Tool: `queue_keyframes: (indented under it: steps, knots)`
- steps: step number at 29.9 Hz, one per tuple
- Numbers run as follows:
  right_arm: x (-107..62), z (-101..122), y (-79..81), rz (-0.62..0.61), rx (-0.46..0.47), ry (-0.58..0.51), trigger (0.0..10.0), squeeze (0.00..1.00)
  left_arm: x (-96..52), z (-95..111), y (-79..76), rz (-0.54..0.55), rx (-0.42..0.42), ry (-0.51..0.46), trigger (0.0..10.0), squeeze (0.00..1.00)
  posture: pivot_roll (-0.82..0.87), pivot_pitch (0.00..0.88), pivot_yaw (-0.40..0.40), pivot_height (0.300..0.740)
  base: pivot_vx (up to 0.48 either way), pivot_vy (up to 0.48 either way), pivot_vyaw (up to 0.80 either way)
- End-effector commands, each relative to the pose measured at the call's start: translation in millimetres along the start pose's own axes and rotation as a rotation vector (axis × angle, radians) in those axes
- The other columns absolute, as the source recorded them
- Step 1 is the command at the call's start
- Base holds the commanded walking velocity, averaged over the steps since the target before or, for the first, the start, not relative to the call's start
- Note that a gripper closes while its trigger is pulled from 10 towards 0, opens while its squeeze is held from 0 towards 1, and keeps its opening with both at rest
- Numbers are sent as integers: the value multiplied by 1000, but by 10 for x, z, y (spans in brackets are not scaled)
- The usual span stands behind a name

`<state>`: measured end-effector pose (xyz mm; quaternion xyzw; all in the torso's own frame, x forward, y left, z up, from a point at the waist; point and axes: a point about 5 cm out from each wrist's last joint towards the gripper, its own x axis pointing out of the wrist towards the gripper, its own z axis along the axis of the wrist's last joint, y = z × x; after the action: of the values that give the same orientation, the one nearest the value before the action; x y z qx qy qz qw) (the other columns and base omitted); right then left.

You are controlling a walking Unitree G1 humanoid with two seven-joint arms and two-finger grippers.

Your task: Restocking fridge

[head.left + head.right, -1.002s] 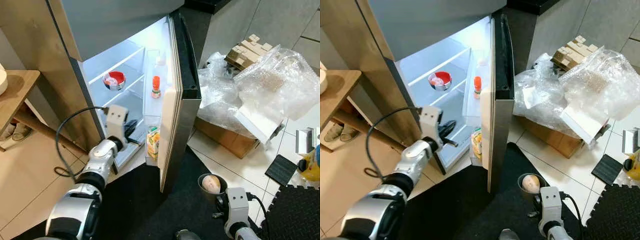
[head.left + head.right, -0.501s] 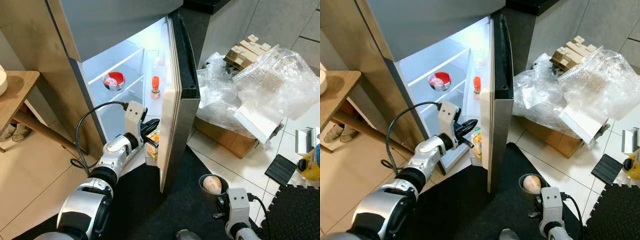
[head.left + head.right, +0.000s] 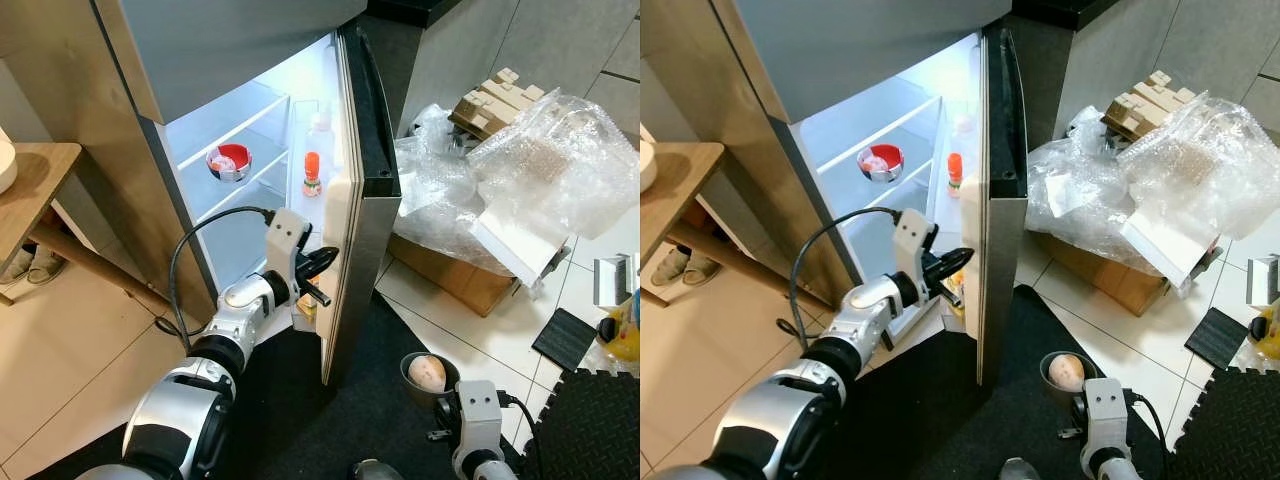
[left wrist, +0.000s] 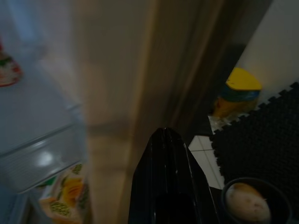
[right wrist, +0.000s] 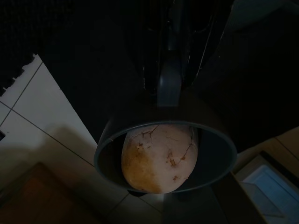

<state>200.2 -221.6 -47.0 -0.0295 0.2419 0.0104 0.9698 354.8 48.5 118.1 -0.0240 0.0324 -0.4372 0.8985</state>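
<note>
Landmark: fridge door (image 3: 352, 190), standing open.
Wooden table (image 3: 25, 185): far left of the door.
Red bowl (image 3: 229, 160): on a fridge shelf, left of the door.
Left gripper (image 3: 324, 262): fingers pressed together, tips against the door's inner edge.
Juice carton (image 4: 63, 198): in the door's lowest bin.
Orange-capped bottle (image 3: 312, 173): in a higher door bin.
Right gripper (image 3: 444, 405): low and right of the door, clamped on the handle of a cup (image 3: 427, 371) that holds a pale round food item.
Plastic wrap (image 3: 520, 160): right of the door, over a box.

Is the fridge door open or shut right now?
Open. The fridge door stands swung out, the lit shelves with a red bowl are exposed, and the left claw reaches at the door's inner edge.
</note>
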Motion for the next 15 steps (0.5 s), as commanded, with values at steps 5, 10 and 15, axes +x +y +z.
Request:
queue_keyframes:
  steps: [5, 10, 15]
  knots:
    - [-24, -23, -11, -6, 4, -2, 10000, 0, 445, 177, -561, -181, -28, -59, 10000, 0, -217, 154, 29, 736, 0, 0, 0]
    - [-3, 15, -2, -16, 15, -20, 10000, 0, 608, 295, -933, -352, -48, -122, 10000, 0, -230, 157, 49, 736, 0, 0, 0]
    - [-33, -20, -22, -23, 19, -14, 10000, 0, 453, 87, -809, -341, -51, -78, 10000, 0, -218, 160, 45, 736, 0, 0, 0]
